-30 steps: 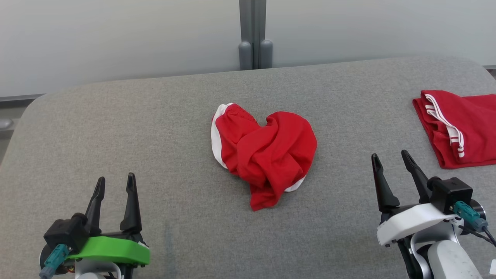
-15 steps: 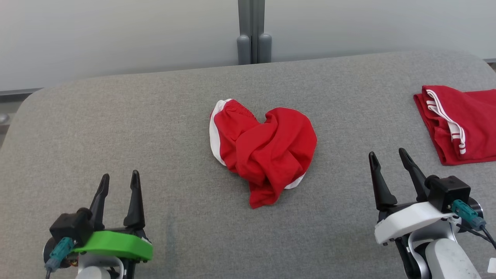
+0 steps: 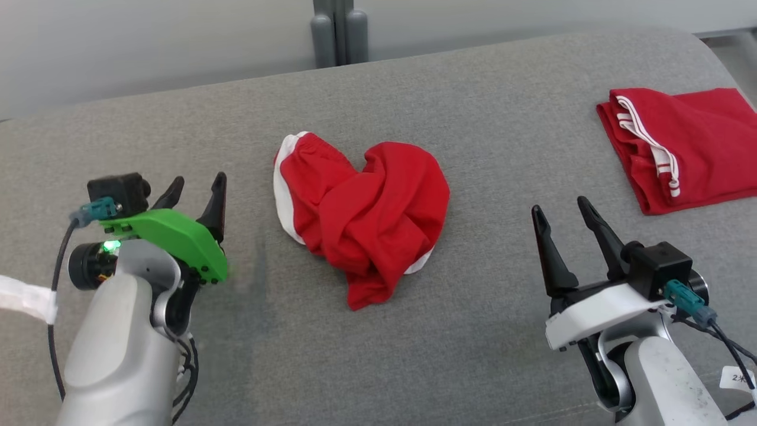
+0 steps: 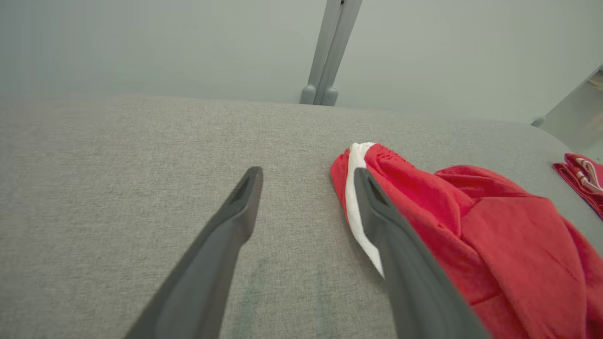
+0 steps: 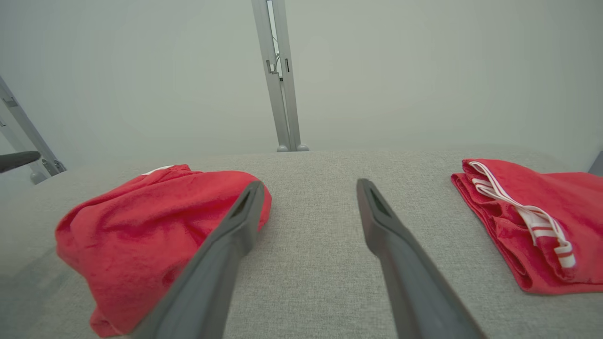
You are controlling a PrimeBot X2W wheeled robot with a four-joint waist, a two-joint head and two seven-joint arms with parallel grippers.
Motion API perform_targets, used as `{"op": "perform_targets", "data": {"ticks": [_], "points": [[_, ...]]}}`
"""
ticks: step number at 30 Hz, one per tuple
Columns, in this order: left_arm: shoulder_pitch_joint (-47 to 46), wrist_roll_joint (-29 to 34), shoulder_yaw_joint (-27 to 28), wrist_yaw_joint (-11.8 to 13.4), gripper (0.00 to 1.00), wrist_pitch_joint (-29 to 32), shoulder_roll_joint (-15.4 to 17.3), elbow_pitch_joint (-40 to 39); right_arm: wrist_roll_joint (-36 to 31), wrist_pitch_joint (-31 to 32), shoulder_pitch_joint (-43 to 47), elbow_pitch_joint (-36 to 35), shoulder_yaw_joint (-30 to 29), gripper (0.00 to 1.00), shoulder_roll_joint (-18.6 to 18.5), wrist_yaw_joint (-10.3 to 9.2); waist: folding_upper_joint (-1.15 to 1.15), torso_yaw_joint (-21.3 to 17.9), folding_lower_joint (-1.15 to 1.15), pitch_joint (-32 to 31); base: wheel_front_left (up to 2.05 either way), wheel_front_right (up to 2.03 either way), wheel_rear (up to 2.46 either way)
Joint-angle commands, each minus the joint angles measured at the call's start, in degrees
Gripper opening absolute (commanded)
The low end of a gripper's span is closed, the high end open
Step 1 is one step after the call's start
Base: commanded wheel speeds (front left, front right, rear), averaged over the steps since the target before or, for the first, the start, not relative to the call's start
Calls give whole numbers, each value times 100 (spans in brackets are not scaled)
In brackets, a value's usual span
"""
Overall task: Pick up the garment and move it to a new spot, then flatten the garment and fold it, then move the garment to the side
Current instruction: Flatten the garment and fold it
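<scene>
The garment [image 3: 364, 210] is a crumpled red piece with white trim, bunched in the middle of the grey padded table [image 3: 473, 136]. It also lies right of the fingers in the left wrist view [image 4: 471, 235] and left of them in the right wrist view [image 5: 155, 230]. My left gripper [image 3: 198, 192] is open a short way left of the garment's white-edged side, holding nothing. My right gripper [image 3: 562, 213] is open off to the garment's right, nothing between its fingers.
A second red garment [image 3: 680, 145] with white stripes lies folded near the table's far right edge, also in the right wrist view [image 5: 532, 221]. A grey post [image 3: 338, 29] stands behind the table against a pale wall.
My left gripper has moved forward and up the table, toward the garment's left side. The head camera has tilted and turned, shifting the whole picture. The right gripper holds about the same pose.
</scene>
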Motion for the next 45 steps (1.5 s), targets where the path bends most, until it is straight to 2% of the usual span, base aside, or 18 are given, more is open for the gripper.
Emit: {"op": "perform_targets", "data": {"ticks": [1,9,12,15,21,22,23,31,34,41,45], "points": [[-260,-55,-39,-18,100,106,32,152,49,-69,-106,31,38,100,27,-11,0,-418,0,347,0,0,0],[-1121,-286,-229,-15,100,659,123,1029,112,-248,-365,233,267,100,68,-10,0,-956,0,685,0,0,0],[-1354,-196,-248,141,100,841,207,1381,120,-301,-426,291,291,100,67,-11,0,-1092,0,774,0,0,0],[-1529,-190,-234,277,100,887,229,1625,126,-343,-451,324,294,100,61,-10,0,-1167,0,839,0,0,0],[-1707,-277,-340,189,100,1256,177,2073,87,-374,-438,365,253,100,65,-11,0,-1175,0,844,0,0,0],[-1717,-304,-382,168,39,1343,142,2126,77,-376,-431,374,242,100,68,-10,0,-1156,0,826,0,0,0],[-1736,-325,-406,135,0,1349,105,2130,76,-376,-425,380,236,100,72,-11,0,-1129,0,807,0,0,0],[-1923,-743,-601,-13,0,830,-362,1675,93,-392,-439,387,227,100,67,-11,0,-880,0,656,0,0,0],[-2030,-1280,-911,-17,0,597,-541,1024,58,-394,-418,382,209,100,86,-11,0,-791,0,585,0,0,0],[-2264,-2700,-1849,-21,0,-17,-607,-648,82,-400,-396,439,216,100,116,-11,0,-691,0,415,0,0,0],[-2434,-3481,-2325,-20,0,-814,-599,-1361,97,-422,-349,473,180,100,125,-11,0,-629,0,321,0,0,0]]}}
